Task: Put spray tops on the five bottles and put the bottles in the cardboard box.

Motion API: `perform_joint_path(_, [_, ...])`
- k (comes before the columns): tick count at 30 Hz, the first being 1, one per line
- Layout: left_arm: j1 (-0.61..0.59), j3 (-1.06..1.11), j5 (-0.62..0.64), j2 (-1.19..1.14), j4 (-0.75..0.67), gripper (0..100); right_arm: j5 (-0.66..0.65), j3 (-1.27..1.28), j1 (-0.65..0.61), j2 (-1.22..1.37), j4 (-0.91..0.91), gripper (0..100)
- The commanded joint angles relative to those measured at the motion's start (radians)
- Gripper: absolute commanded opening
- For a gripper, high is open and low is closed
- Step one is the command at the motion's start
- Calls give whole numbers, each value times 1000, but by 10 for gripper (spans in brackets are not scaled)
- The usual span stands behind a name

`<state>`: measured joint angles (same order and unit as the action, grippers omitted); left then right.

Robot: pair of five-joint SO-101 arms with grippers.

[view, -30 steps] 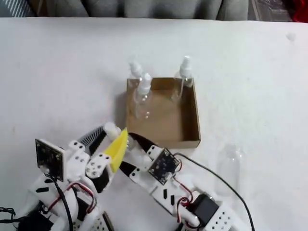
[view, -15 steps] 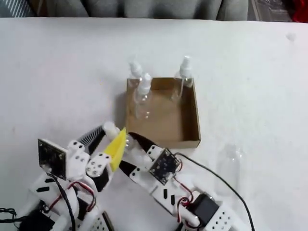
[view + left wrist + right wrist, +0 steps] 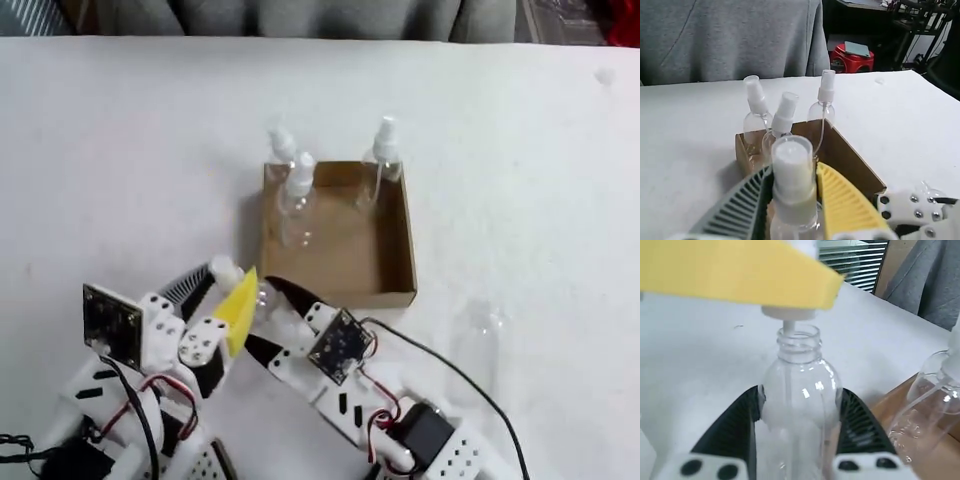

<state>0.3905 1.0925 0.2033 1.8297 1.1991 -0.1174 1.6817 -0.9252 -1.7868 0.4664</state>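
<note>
My left gripper (image 3: 792,192), with grey and yellow fingers, is shut on a white spray top (image 3: 791,165). It holds the top right over the neck of a clear bottle (image 3: 799,385), and the top's tube dips into the opening. That bottle stands upright with my right gripper (image 3: 800,407) shut on it, a black finger on either side. In the high view both grippers meet just off the near left corner of the cardboard box (image 3: 395,225). Three topped bottles (image 3: 297,195) (image 3: 283,148) (image 3: 383,150) stand at the box's far side. One clear bottle (image 3: 478,338) without a top stands to the right.
The white table (image 3: 120,150) is bare to the left and behind the box. A black cable (image 3: 450,372) runs from the right arm close to the topless bottle. A grey chair back (image 3: 730,35) lies beyond the table's far edge.
The left arm has shifted slightly, moving the spray top a little to the left in the high view. The right arm, the box and the other bottles have stayed put.
</note>
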Motion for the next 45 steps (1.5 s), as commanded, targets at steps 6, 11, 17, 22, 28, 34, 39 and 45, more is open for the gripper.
perform_joint_path(6, [33,98,-12,2,-55,21,3,8,5,-10,2,15])
perform_joint_path(11, [41,97,-9,2,-52,21,5,5,35,-10,2,15])
perform_joint_path(17, [39,101,-12,2,-51,21,5,3,38,-10,2,15])
perform_joint_path(22, [33,103,-14,2,-49,84,5,3,38,-10,2,15])
perform_joint_path(28, [33,97,-8,2,17,312,5,3,41,-10,2,15])
perform_joint_path(34, [33,44,-8,2,91,417,5,3,41,-10,-1,15])
perform_joint_path(39, [21,18,-12,2,114,439,5,0,50,-12,-5,15])
perform_joint_path(45, [-88,-26,-14,2,130,439,6,-43,165,-12,-7,15])
